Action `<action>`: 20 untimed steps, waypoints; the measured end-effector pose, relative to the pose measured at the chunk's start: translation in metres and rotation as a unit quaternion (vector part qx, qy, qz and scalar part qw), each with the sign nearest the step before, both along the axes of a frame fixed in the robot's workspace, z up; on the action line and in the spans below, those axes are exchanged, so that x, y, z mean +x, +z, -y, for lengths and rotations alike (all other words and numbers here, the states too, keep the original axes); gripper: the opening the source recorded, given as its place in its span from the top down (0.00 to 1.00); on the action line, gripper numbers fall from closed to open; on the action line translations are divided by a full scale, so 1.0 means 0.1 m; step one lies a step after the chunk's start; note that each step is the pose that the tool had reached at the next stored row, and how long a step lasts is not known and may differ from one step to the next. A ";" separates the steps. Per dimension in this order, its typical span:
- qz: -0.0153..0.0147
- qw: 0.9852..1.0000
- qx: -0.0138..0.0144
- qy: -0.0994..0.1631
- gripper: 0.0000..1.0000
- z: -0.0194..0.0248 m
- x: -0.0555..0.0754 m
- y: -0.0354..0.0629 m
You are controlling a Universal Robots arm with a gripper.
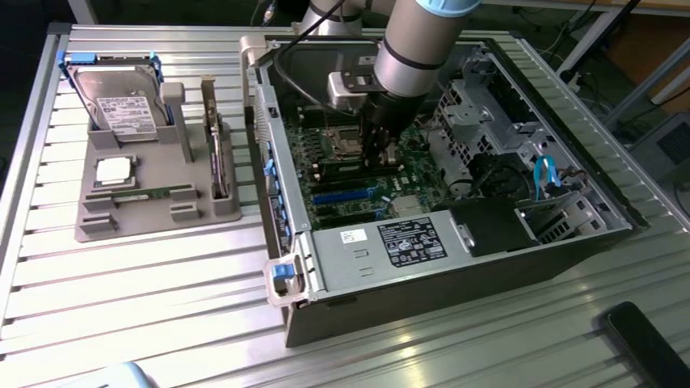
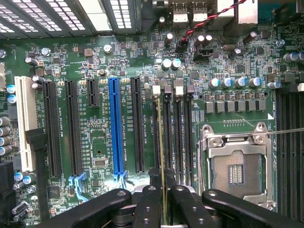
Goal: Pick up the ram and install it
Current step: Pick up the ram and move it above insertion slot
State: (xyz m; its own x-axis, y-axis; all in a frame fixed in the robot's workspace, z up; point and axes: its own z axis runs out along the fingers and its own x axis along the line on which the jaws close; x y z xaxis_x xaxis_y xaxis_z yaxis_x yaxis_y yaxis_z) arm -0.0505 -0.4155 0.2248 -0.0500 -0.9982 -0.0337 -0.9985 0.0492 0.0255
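Gripper (image 2: 164,192) is closed on the ram (image 2: 161,142). The stick is pinched between the two inner fingers (image 2: 148,202) and is seen edge-on as a thin pale line.

The ram is held over the bank of dark slots (image 2: 178,137) on the board (image 2: 95,57), between the blue slot (image 2: 114,128) and the socket (image 2: 236,167). It runs parallel to the slots and appears lined up with the one at the end of the bank farthest from the socket.

In the exterior view the gripper (image 1: 380,149) is placed inside the case (image 1: 323,323), low over the board. A second stick (image 1: 140,194) lies in the tray (image 1: 151,230), well apart from the case.

Handling, as judged:
- The ram is taken to be light, stiff and thin, and likely to be damaged by bending or twisting.
- The hold is best taken across the flat faces near the upper edge and centred along the length, so that tilt is avoided.
- The contact edge should be left untouched.
- The smooth faces may slip between the fingers if the stick is pushed hard.

Not resolved:
- The contact edge cannot be made out, so whether the ram touches the slot or hangs just above it cannot be told.
- The state of the end latches is unclear.
- The finger bases are cut off at the frame edge.
- In the exterior view the slot area is covered by the arm (image 1: 415,48).
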 end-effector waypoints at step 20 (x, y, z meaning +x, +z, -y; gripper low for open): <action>0.000 1.000 -0.001 0.000 0.86 0.000 -0.01 -0.032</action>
State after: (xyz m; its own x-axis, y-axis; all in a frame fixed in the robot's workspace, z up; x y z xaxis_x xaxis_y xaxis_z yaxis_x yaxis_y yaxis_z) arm -0.0515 -0.4156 0.2216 -0.0500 -0.9982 -0.0322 -0.9985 0.0492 0.0254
